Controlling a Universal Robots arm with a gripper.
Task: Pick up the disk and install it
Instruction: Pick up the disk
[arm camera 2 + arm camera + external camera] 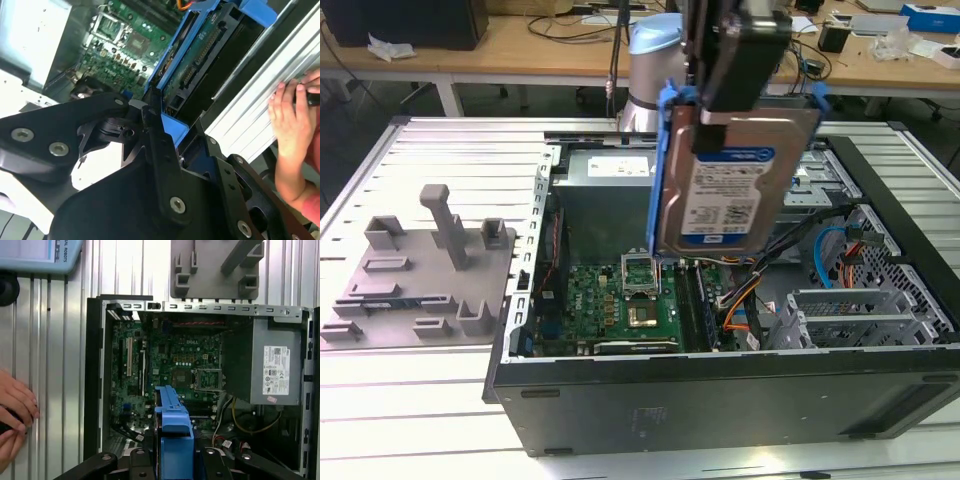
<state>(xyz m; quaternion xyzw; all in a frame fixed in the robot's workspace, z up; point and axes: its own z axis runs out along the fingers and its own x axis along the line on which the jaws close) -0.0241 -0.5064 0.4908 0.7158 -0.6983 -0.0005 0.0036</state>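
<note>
The jaws are clamping the disk (735,170) by its upper end and are holding it upright, slightly tilted, in the air over the open computer case (720,400), which is lying on its side on the ribbed metal tabletop (450,150) toward the exterior view's right edge. The disk's silver face is turning a white-and-blue label with barcodes and fine print toward the exterior camera, and the blue carrier frame (172,425) is wrapping its edges. In the second wrist view the disk's underside is showing a green circuit board (200,55) with a connector row. Below the disk, the green motherboard (630,300) is lying on the case floor, and the grey power supply (275,365) is sitting in a case corner, wearing a white label of small marks and a small pink sticker. A grey fixture plate (410,270) with upright pegs is resting on the tabletop just beside the case, toward the exterior view's left edge. A person's hand (290,115) is resting on the tabletop just beside the case's outer wall.
</note>
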